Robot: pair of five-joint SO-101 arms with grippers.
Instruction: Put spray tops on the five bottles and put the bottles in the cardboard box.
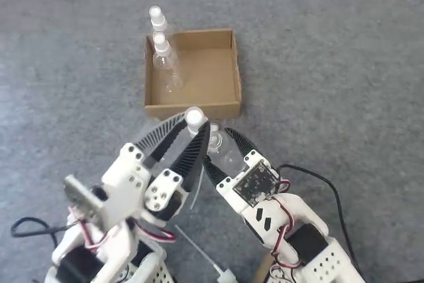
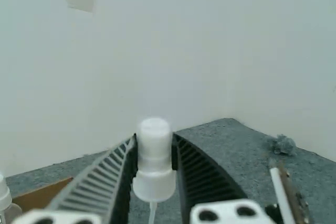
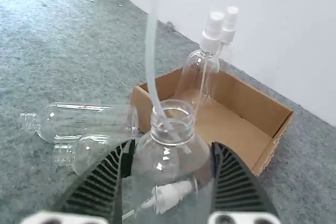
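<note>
Capping in progress just in front of the box (image 1: 192,107): the left claw (image 2: 153,142) is clamped on a spray top (image 1: 194,118), its tube (image 3: 151,51) already dipping into the neck of a bottle (image 3: 169,174) gripped upright by the right claw (image 3: 170,148). The next move likely calls for lowering the top straight down and seating it while the bottle is held steady. Two capped bottles (image 1: 165,64) (image 1: 158,19) stand inside the box along one side wall. Two bare bottles (image 3: 79,121) (image 3: 94,153) lie on the bench beside the box, and a spare top (image 1: 225,274) lies well short of it. The box's front wall must be cleared.
</note>
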